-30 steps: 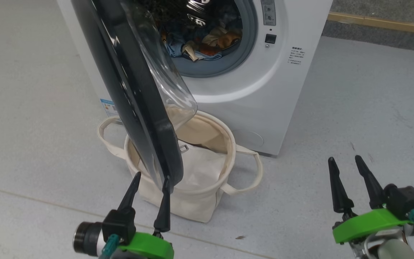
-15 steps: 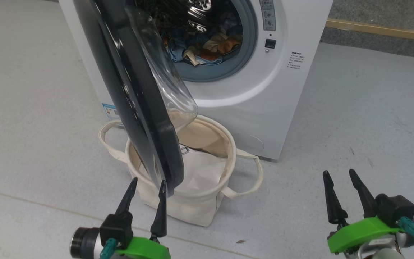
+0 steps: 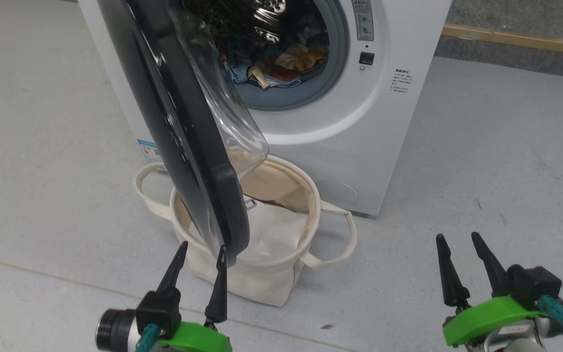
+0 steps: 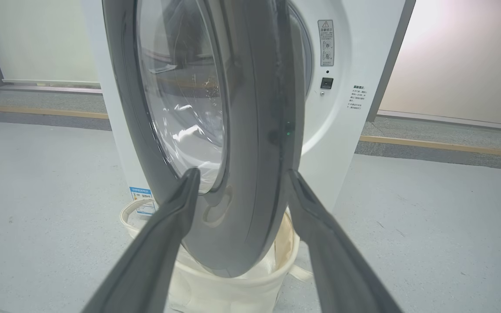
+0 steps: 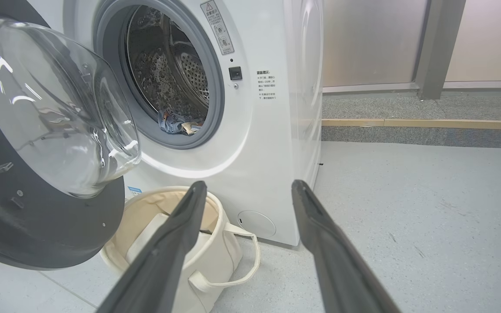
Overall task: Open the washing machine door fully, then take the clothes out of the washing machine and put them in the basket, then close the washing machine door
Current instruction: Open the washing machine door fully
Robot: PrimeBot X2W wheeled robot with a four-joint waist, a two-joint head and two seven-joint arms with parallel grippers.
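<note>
Door (image 3: 184,137) stood roughly square to the washing machine (image 3: 359,132), so not fully open, and it hung right over the basket (image 3: 252,278), covering the left part of the mouth. Left gripper (image 3: 203,245) had its fingers spread wide either side of the door's lower edge, holding nothing; couldn't tell whether either finger touched the rim. Right gripper (image 3: 457,235) was spread too, empty, low over the floor (image 3: 482,146) and well apart from the machine. Clothes (image 3: 281,68) sat at the front of the drum, none in the basket, just a flat white sheet (image 3: 276,230) in there. Risks as I saw them: the rim is glossy and curved, so a pinch at the very edge could slip off mid-swing and leave the door half open. Clearance between the door bottom and the basket rim couldn't be judged, so a wider swing might catch the canvas or a loop handle and drag or tip it. If the door was left like this, the glass bowl (image 5: 55,108) crowded the reach into the drum, and clothes could hit it and land on the floor.
</note>
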